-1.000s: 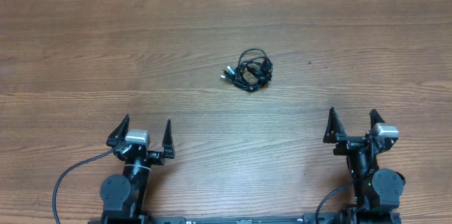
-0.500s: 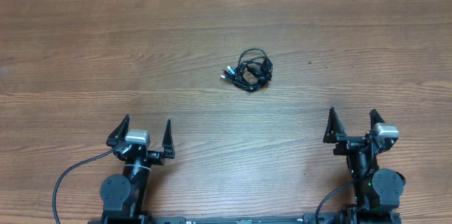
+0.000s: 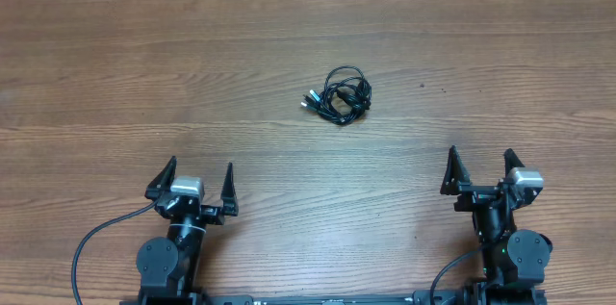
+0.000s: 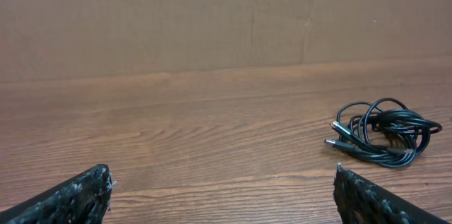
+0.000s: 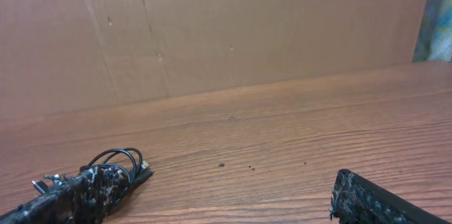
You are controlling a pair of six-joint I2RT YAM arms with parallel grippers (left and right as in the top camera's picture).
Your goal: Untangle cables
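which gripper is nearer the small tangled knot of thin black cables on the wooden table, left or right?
Too close to call. The black cable knot lies ahead and right of the open left gripper, and ahead and left of the open right gripper, roughly midway.

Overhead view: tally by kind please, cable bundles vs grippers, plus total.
Cable bundles: 1, the cables in one tight black knot; separate cords cannot be counted.
Grippers: 2, left gripper and right gripper, both open and well apart from the knot.
Total: 3
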